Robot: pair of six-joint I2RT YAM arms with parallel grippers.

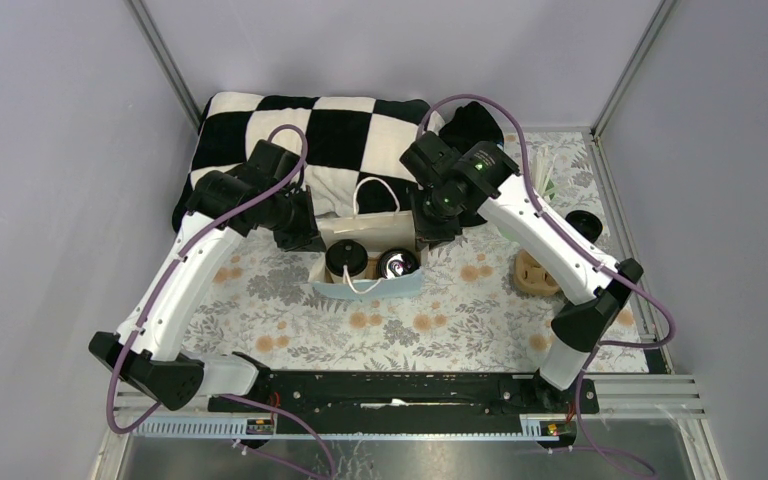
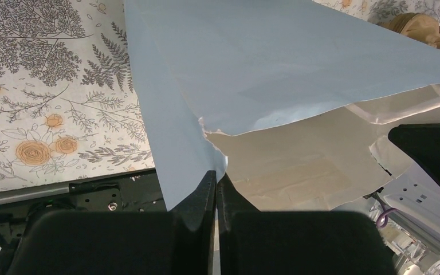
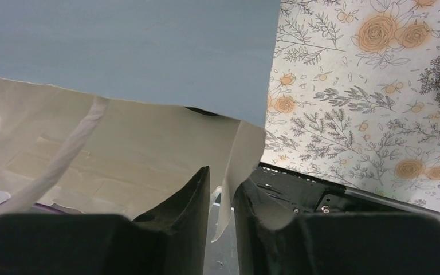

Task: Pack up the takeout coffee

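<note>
Two takeout coffees, white cups with black lids (image 1: 345, 257) (image 1: 397, 263), stand inside the pale blue paper bag (image 1: 370, 288) at the table's middle. Another black-lidded cup (image 1: 582, 222) stands on the table at the right. My left gripper (image 1: 300, 235) (image 2: 216, 177) is shut on the bag's (image 2: 298, 57) left rim, the paper pinched between its fingertips. At the bag's (image 3: 126, 51) right rim, my right gripper (image 1: 430, 225) (image 3: 222, 177) has its jaws a little apart; the paper edge hangs loose in the gap. The wrist views hide the cups.
A brown pulp cup carrier (image 1: 537, 272) sits right of the bag, beside the right arm. A black-and-white checkered cloth (image 1: 300, 130) lies bunched behind the bag. White rope handles (image 3: 63, 160) hang over the bag's mouth. Grey walls close in on both sides.
</note>
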